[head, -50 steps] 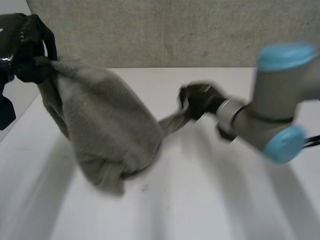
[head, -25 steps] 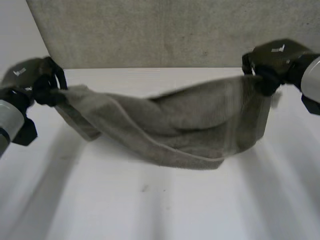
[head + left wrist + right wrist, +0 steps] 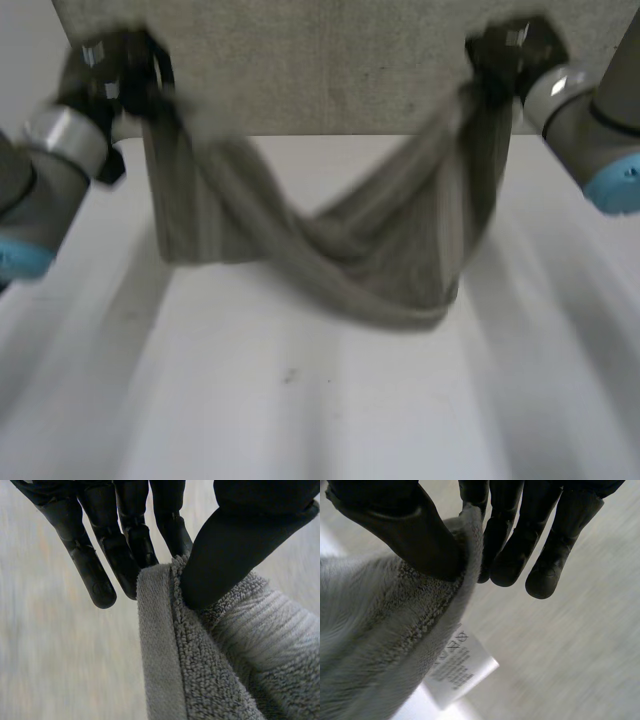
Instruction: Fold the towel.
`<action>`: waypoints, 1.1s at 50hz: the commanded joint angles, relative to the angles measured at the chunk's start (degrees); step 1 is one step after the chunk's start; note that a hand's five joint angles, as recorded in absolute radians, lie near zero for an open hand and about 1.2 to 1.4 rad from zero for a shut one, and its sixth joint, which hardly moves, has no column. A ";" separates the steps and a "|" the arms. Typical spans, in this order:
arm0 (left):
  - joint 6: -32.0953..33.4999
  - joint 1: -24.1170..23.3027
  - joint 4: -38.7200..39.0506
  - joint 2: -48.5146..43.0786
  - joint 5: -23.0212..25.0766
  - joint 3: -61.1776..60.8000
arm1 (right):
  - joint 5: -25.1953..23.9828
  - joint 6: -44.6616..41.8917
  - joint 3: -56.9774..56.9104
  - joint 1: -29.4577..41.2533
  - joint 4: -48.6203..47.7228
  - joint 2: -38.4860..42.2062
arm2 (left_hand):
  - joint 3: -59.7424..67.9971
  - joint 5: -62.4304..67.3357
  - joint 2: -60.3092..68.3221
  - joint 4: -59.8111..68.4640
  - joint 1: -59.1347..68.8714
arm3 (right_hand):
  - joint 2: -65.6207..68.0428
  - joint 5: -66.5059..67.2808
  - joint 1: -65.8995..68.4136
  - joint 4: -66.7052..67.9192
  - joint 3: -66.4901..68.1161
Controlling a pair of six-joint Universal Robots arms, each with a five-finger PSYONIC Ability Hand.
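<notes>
Starting nearest the camera, the white bench (image 3: 300, 420) lay bare in front of the towel (image 3: 330, 260), apart from a small dark speck (image 3: 289, 377). Above that surface the grey towel hung as a sagging sling, its lowest fold drooping toward the bench; whether it touched the top I could not tell. It hung that way because it was held at two upper corners and nowhere between, so the slack middle twisted and bunched.

At the towel's left end, the left robot hand (image 3: 240, 545) pinched the hemmed corner between its thumb and straight fingers (image 3: 125, 540), closed on the cloth. At the towel's right end, the right robot hand (image 3: 395, 525) gripped the same way, thumb pressing the terry against the fingers. A white care label (image 3: 462, 667) hung off the towel's edge near that pinch.

Holding both corners high and apart was, I judged, meant to spread the towel open before laying it flat for a fold. Behind the towel stood a grey wall (image 3: 320, 70).
</notes>
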 commanded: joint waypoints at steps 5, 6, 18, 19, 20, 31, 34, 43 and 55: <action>-3.81 -1.34 0.59 0.83 -1.54 10.92 | 0.89 4.96 4.04 0.25 -10.02 -9.45 | 10.28 11.61 10.35 10.12 12.02 | 3.95 3.02 3.50 3.19 3.35; -4.50 -1.25 0.59 1.35 -1.19 7.97 | 0.54 4.88 7.00 -0.10 -8.10 -10.41 | 10.28 11.61 10.35 10.12 12.02 | 3.95 3.02 3.50 3.19 3.35; -3.63 -0.90 4.19 1.62 3.65 -17.73 | -1.40 -1.45 28.12 -0.45 4.40 -10.42 | 10.28 11.61 10.35 10.12 12.02 | 3.95 3.02 3.50 3.19 3.35; -3.11 -0.90 4.89 1.27 4.69 -21.38 | -1.40 -2.85 31.08 -0.54 4.57 -9.72 | 10.28 11.61 10.35 10.12 12.02 | 3.95 3.02 3.50 3.19 3.35; -1.97 -0.81 5.33 0.92 5.40 -24.38 | -1.40 -4.08 34.07 -0.97 4.57 -9.10 | 10.28 11.61 10.35 10.12 12.02 | 3.95 3.02 3.50 3.19 3.35; 10.42 -0.37 3.76 4.07 6.55 -36.08 | -2.45 -5.76 45.26 -3.26 3.70 -10.94 | 10.28 11.61 10.35 10.12 12.02 | 3.95 3.02 3.50 3.19 3.35; 12.01 -0.37 1.30 7.05 6.55 -38.98 | -3.68 -5.50 47.98 -3.70 3.61 -14.28 | 10.28 11.61 10.35 10.12 12.02 | 3.95 3.02 3.50 3.19 3.35; 12.98 -0.55 -6.88 16.65 8.22 -45.85 | -7.10 -5.14 54.65 -6.07 3.61 -23.50 | 10.28 11.61 10.35 10.12 12.02 | 3.95 3.02 3.50 3.19 3.35; 13.07 -0.99 -9.70 26.40 16.04 -54.11 | -8.34 -5.14 57.39 -8.01 3.61 -28.87 | -16.45 -15.12 -16.38 -16.60 -14.71 | 3.95 3.02 3.50 3.19 3.35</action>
